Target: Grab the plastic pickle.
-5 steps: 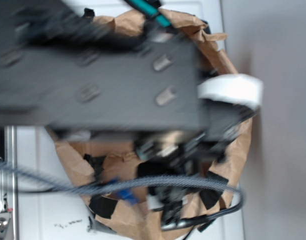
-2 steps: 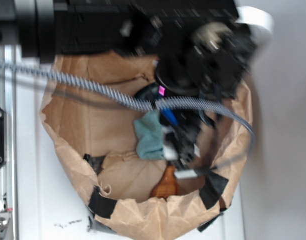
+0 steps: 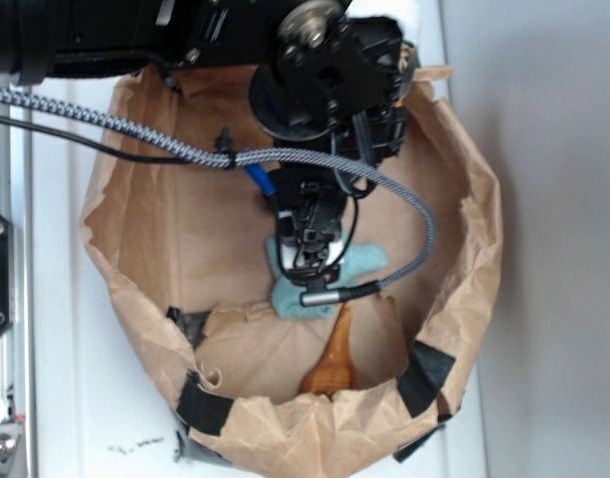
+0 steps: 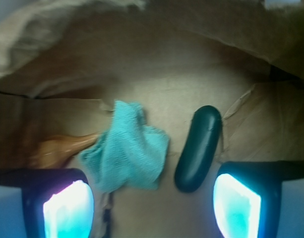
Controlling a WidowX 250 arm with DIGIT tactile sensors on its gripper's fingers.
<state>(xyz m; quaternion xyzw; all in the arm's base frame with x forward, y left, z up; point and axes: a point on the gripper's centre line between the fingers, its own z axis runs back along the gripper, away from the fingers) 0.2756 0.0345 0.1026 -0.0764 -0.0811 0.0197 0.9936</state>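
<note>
White table (image 3: pixel 66 398) underneath everything, grey wall off to the right side of the exterior frame. Sitting on it, big crumpled brown paper bag (image 3: pixel 474 259) with the rim rolled open, patched with black tape (image 3: pixel 424 376) along the lower edge. Filling the top of that frame, black robot arm (image 3: pixel 324 80) reaching down into the bag, with a braided grey cable (image 3: pixel 105 124) looping across from the upper left. Gripper (image 4: pixel 152 203) down inside near the middle of the bag, right over the teal cloth (image 4: pixel 127 153).

From the wrist view: jaws spread wide apart, nothing between them, glowing pads (image 4: pixel 236 206) in the lower left and lower right corners. Teal cloth bunched up left of centre on the bag floor. Plastic pickle (image 4: pixel 199 148) lying just right of centre, dark green and glossy, tilted a bit with its lower end close to the right-hand pad, can't tell if actually touching. Near the cloth but a thin gap showing. Orange-brown wooden piece (image 4: pixel 60 148) at the left, one end tucked against the cloth edge; same piece visible at lower centre of the exterior frame. Pickle itself hidden under the arm in the exterior view.
</note>
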